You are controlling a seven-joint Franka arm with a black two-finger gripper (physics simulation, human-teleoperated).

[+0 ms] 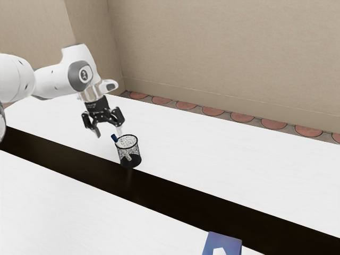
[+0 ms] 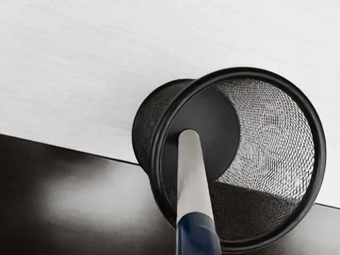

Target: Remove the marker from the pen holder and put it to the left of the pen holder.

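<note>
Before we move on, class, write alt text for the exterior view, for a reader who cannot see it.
A white robot arm reaches in from the exterior view's left, its black gripper open above a marker leaning in a mesh pen holder. The holder stands on a white table beside a dark strip; part of a blue object shows at the lower edge.

Pen holder: round, black, mesh-walled, solid base. Upright on the white tabletop, left of centre in the exterior view. Marker: pale grey barrel, dark blue end. Inside the holder, pale end down; tilted, blue end above the rim, toward the exterior view's upper left.
</note>
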